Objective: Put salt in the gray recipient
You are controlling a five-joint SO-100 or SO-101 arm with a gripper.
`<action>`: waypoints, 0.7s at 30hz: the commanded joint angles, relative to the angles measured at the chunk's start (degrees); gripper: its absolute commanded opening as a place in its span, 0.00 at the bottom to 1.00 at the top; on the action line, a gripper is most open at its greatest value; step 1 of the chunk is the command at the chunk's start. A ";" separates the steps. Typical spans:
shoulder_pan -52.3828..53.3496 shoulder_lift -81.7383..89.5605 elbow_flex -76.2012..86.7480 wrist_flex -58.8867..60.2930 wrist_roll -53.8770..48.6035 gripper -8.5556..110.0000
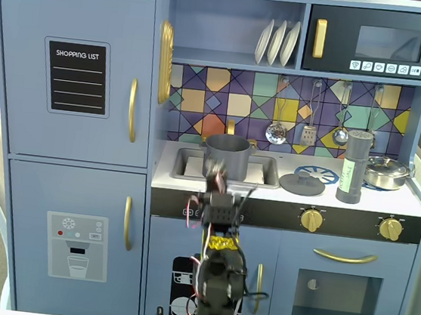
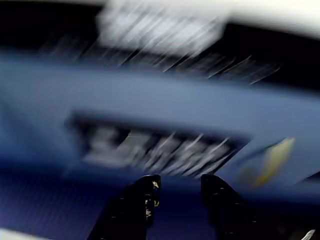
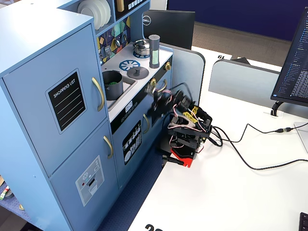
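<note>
My gripper [image 2: 177,192] is empty, fingers [image 2: 142,197] a little apart with clear gap between them in the wrist view; that view is motion-smeared, so I only make out blue kitchen front and a yellow knob-like blob, nothing else. In a fixed view my arm [image 1: 217,268] is folded low in front of the toy kitchen, head blurred just below the sink [image 1: 191,163], so I judge I'm mid-swing and the reach hasn't really started. Salt [image 1: 354,167] stands upright on the counter, well right of the sink, just left of the steel pan [image 1: 386,173] and right of the flat lid [image 1: 302,184]; nothing is touching it. Pot [image 1: 227,155] sits in the sink, open top up, with something green inside in another fixed view [image 3: 112,83]. That layout makes sense to me: pot parked low in the basin so the shaker can tip over its rim, lid off and set aside on the burner so the opening is free. Task is at step one by my read: get to the salt, grab mid-body. Risk: it's tall and slim, a glancing finger tips it into the pan. I'd need height first, then travel right along the counter.
</note>
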 commanded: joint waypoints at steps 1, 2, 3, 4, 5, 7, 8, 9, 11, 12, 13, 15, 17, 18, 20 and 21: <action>-3.60 5.62 13.97 -4.04 3.16 0.07; -3.60 6.15 17.05 -5.10 3.16 0.07; -3.43 6.15 19.60 -5.71 3.08 0.08; -3.34 6.15 21.97 -5.98 2.64 0.07; -3.08 6.15 23.82 -5.98 2.46 0.07; -1.76 6.15 26.63 -5.36 1.67 0.08; -0.70 6.24 27.60 -4.39 0.18 0.08; -0.26 6.24 27.60 -2.81 0.09 0.08; 0.00 6.24 27.60 -1.41 2.55 0.07; 0.44 6.24 27.60 -1.49 3.69 0.07; 1.14 6.24 27.60 -1.58 3.78 0.08; 1.49 6.24 27.60 -1.49 2.55 0.08; 1.67 6.24 27.60 -1.41 2.55 0.08; 1.93 6.24 27.60 -1.41 2.55 0.08; 1.93 6.24 27.60 -1.41 2.55 0.08; 2.02 6.24 27.69 -1.41 2.55 0.08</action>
